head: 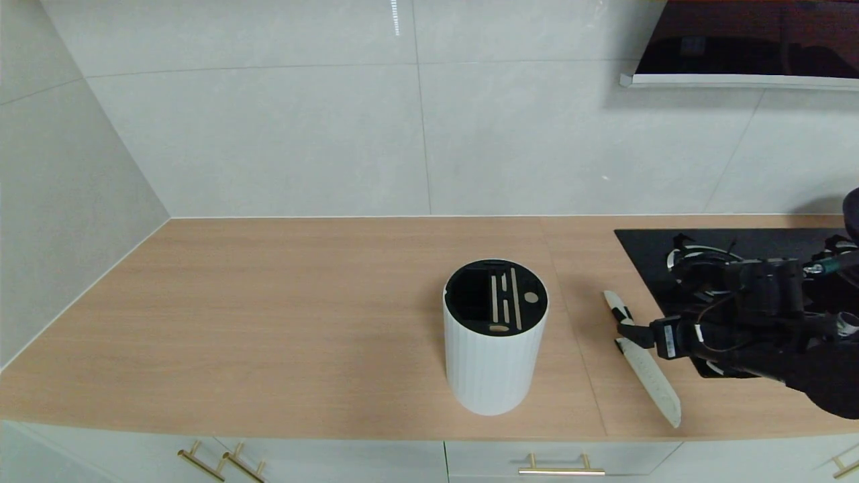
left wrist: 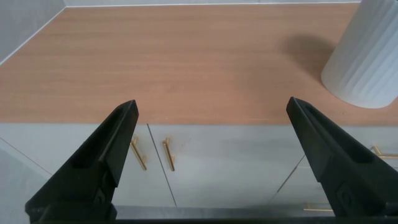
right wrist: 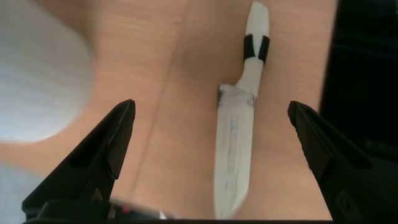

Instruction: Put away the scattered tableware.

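A white knife with a black band on its handle lies flat on the wooden counter, blade toward the front edge. My right gripper hovers just above it, near where handle meets blade. In the right wrist view the right gripper is open, and the knife lies below, between the fingers. A white ribbed utensil holder with a black slotted top stands upright left of the knife. My left gripper is open and holds nothing, low in front of the counter edge, with the holder off to one side.
A black cooktop with burner grates lies right of the knife, under my right arm. A tiled wall backs the counter and a dark range hood hangs at the upper right. Cabinet fronts with gold handles run below the counter edge.
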{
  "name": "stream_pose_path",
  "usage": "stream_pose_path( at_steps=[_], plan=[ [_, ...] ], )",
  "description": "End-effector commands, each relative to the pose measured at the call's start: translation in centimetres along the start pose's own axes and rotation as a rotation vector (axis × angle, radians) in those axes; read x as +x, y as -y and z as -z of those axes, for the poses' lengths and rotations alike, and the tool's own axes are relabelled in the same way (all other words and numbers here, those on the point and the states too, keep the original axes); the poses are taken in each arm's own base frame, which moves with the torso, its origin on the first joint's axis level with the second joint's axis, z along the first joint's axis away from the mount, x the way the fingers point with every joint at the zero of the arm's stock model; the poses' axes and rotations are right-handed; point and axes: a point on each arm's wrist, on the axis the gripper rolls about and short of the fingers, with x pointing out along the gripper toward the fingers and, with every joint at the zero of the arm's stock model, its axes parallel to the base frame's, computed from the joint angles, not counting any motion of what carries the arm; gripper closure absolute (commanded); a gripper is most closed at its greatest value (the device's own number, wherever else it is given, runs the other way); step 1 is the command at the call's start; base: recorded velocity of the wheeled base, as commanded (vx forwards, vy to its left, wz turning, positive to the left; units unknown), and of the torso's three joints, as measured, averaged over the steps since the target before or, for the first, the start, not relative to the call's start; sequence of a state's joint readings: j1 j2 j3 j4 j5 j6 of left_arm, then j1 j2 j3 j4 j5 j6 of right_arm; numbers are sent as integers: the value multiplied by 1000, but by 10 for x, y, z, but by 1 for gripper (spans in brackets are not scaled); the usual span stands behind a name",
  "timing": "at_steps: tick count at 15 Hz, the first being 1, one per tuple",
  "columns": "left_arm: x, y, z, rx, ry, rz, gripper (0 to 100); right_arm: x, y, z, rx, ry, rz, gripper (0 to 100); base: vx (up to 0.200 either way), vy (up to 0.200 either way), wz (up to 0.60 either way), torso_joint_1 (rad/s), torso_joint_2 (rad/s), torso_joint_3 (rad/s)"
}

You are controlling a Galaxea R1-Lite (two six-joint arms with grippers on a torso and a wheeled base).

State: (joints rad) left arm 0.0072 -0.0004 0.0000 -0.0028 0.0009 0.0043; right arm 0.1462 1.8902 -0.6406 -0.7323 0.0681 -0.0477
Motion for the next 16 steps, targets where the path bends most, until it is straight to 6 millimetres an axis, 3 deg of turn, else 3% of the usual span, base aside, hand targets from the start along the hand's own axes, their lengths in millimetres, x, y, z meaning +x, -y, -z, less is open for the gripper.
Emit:
stream_pose_path(
  at_steps=[1, 7, 16],
  plan=[
    [0, 0, 0, 0, 0, -1, 0, 44, 0, 24, -2, -73, 12, 0, 0, 0, 0, 0, 0, 0],
    [0, 0, 0, 0, 0, -1, 0, 77, 4, 44, -3, -59, 84, 0, 0, 0, 0, 0, 0, 0],
    [0, 0, 0, 0, 1, -1, 0, 84, 11, 49, 8, -52, 102, 0, 0, 0, 0, 0, 0, 0]
  ],
)
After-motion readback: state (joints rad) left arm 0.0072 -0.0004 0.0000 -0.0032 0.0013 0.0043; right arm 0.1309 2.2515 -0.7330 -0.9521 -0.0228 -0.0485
